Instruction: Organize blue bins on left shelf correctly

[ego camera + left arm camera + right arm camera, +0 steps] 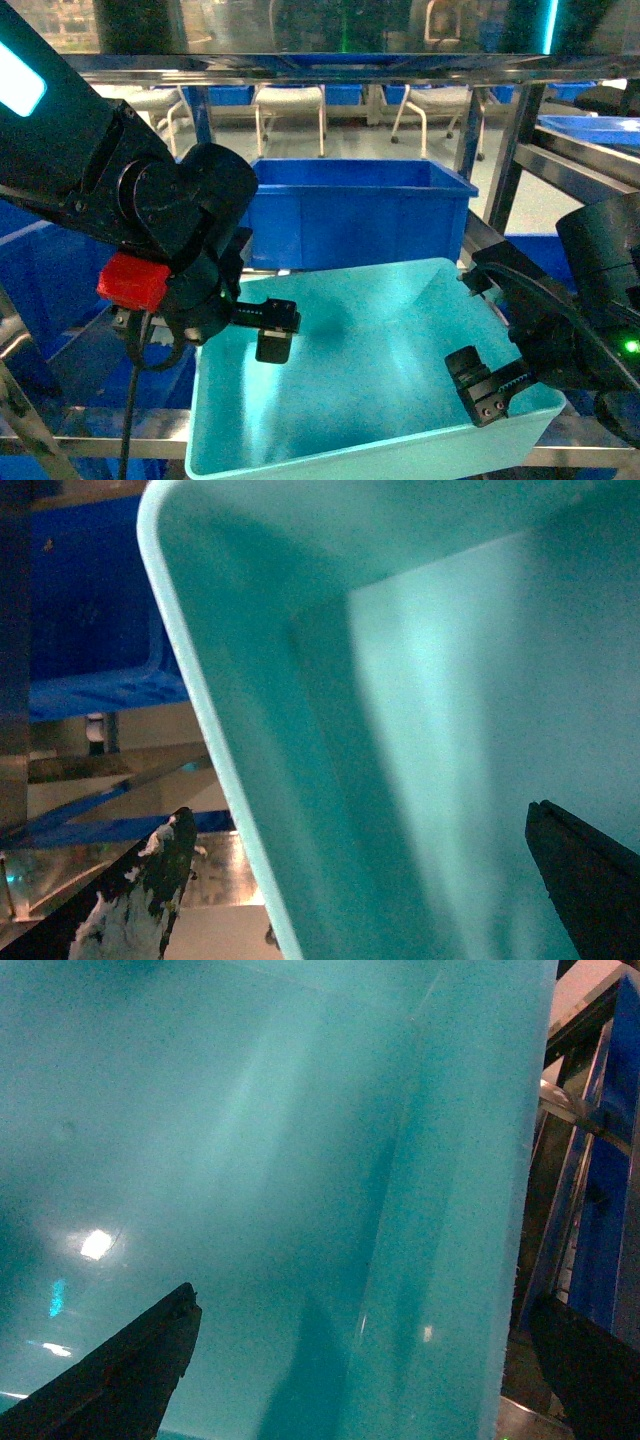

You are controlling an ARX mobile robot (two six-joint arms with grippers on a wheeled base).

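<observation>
A light turquoise blue bin (pixel 370 370) sits tilted at the front of the left shelf (pixel 90 428), on its steel rails. My left gripper (pixel 235 325) is open and straddles the bin's left wall. One finger (pixel 135 910) is outside and the other finger (pixel 590 880) is inside, with the rim (pixel 215 740) between them. My right gripper (pixel 520 392) is open across the right wall (pixel 470 1260). Its inner finger (pixel 120 1380) hangs over the bin floor, and the outer finger (pixel 590 1370) is beside the rack. The bin is empty inside.
A larger royal-blue crate (pixel 350 210) stands just behind the turquoise bin on the same tier. A steel shelf rail (pixel 350 65) runs overhead and a steel post (pixel 515 150) rises at the right. More dark blue crates (pixel 40 280) sit at the left, with chairs (pixel 290 105) beyond.
</observation>
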